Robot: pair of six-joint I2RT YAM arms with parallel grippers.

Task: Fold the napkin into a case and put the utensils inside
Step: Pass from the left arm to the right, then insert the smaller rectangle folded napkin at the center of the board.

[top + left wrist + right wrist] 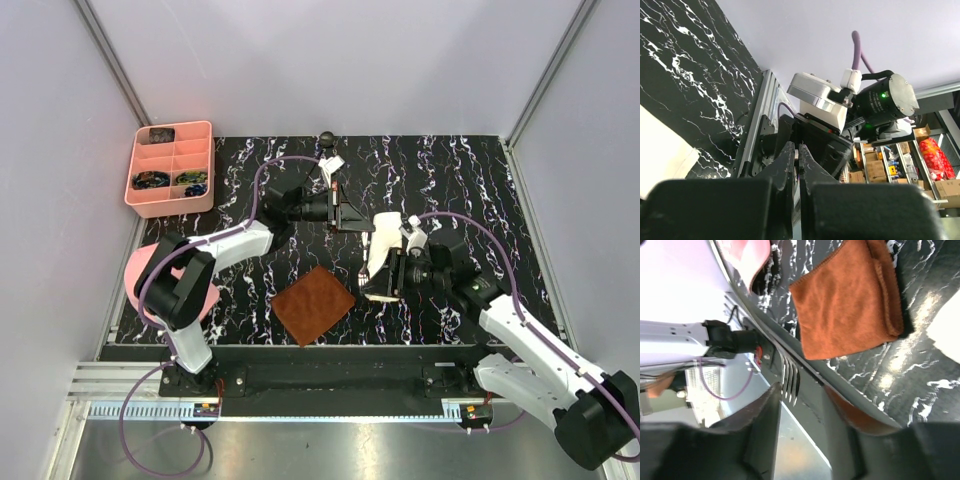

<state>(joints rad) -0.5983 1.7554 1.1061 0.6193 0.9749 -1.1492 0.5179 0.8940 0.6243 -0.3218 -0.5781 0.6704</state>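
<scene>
**Step in hand (est.):** utensil insertion. The fold looks complete, since the cloth lies as a narrow strip.

1. R fingers (762, 420): still closing on the fork (790, 382), tines projecting fwd between the tips. In the R wrist view the tines sit over the near rail of the tabletop (470, 180), not over cloth.
2. Brown mat (313, 305): flat on the tabletop, just beside the R fingers on their left. Not a task item.
3. The case (383, 236): cream-white strip on the tabletop, between the two sets of fingers.
   - Its near end is touching or under the R fingers in the top view; which one cannot be told.
   - The R wrist view shows only a white corner at the frame edge, off to the side of the tines.
   - Pos. of the opening is not visible.
4. L fingers (782, 170): nearly together, w/ only a thin slit between. Whether anything is pinched cannot be told. They sit near the far end of the case. A white cloth edge shows low in the L wrist view, apart from the tips.
5. Spoon: not identified w/ certainty in any view.
6. Pink tray (170, 206): far left corner, well apart.

**Next move (est.):**
- The R arm must swing the tines round toward the open end of the case, then feed low along the strip's length.
- The L fingers will likely be needed to pin the cloth or lift the lip so the pocket does not slide.
</scene>
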